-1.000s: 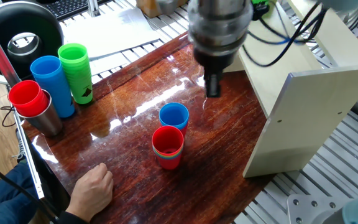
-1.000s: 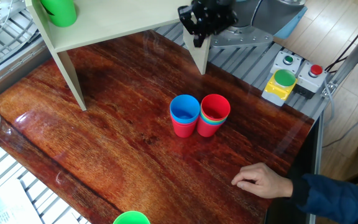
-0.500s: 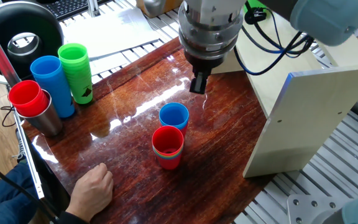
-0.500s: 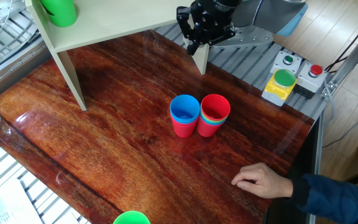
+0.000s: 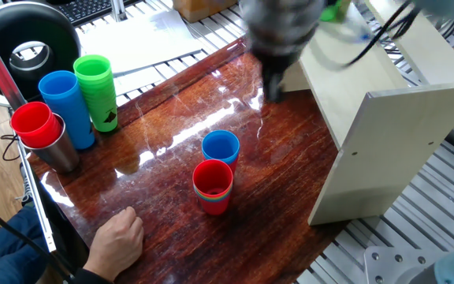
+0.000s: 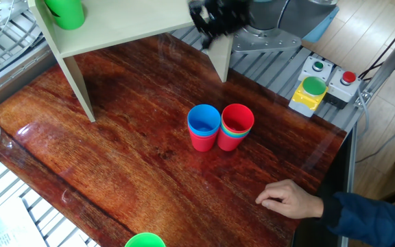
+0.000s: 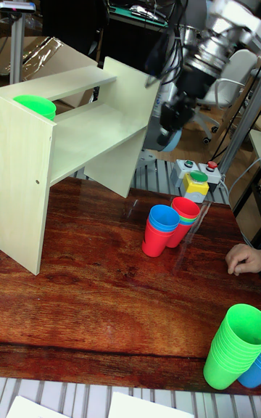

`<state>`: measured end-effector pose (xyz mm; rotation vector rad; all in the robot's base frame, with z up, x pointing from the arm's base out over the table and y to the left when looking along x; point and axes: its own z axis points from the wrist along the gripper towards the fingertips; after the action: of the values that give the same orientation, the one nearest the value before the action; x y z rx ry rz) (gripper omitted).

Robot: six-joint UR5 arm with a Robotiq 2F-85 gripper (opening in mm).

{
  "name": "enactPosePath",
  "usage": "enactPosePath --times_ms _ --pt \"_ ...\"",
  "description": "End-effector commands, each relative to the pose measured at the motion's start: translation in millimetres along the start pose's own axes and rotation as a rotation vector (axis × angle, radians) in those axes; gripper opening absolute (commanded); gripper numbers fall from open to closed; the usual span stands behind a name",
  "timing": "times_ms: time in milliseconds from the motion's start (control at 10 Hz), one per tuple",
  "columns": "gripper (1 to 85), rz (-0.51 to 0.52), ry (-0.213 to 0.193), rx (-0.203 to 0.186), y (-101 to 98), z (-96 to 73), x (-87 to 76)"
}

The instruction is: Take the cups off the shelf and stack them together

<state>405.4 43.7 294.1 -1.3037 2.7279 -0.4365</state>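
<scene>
Since 0.5 s ago the hand has barely moved, still up beside the shelf, now motion-blurred; can't tell if it's released or clenched, nothing visibly in it. Counter is dark red wood w/ the cream shelf at its edge. On the shelf sits one green cup. Mid-counter, touching side by side: blue cup nested in a red one, & red-topped stack. Person's hand rests near the counter edge.
</scene>
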Motion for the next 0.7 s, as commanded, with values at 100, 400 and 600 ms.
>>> enactPosePath --times_ms 100,400,600 --pt "1.7 -0.081 -0.017 -0.012 -23.4 -1.4 27.2" --pt "1.3 0.087 -0.038 -0.111 6.4 7.5 3.4" --pt "1.3 0.299 -0.093 -0.154 13.7 5.1 -15.2"
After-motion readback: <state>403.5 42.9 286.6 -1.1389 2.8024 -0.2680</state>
